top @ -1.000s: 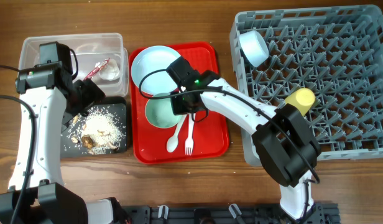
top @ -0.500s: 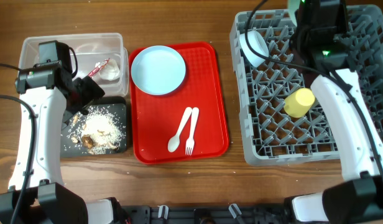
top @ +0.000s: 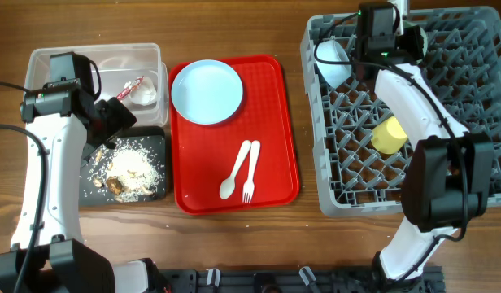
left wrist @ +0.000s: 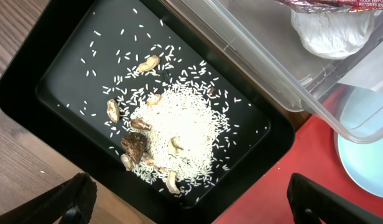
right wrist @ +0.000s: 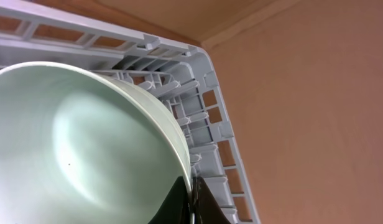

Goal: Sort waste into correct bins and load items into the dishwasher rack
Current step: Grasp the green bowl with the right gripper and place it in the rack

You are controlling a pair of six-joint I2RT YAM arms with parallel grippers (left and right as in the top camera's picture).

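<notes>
My right gripper is shut on the rim of the pale green bowl and holds it over the middle of the grey dishwasher rack's back edge. The arm hides part of the bowl from overhead. A light blue bowl and a yellow cup lie in the rack. My left gripper is open and empty above the black tray, which holds rice and brown scraps. The red-and-white wrapper lies in the clear tub.
A red serving tray sits between the bins and the rack. On it are the light blue plate, a white spoon and a white fork. A crumpled white piece lies in the tub.
My right gripper took the green bowl off the red tray and carried it to the middle of the rack's back edge. The left arm has not moved.
</notes>
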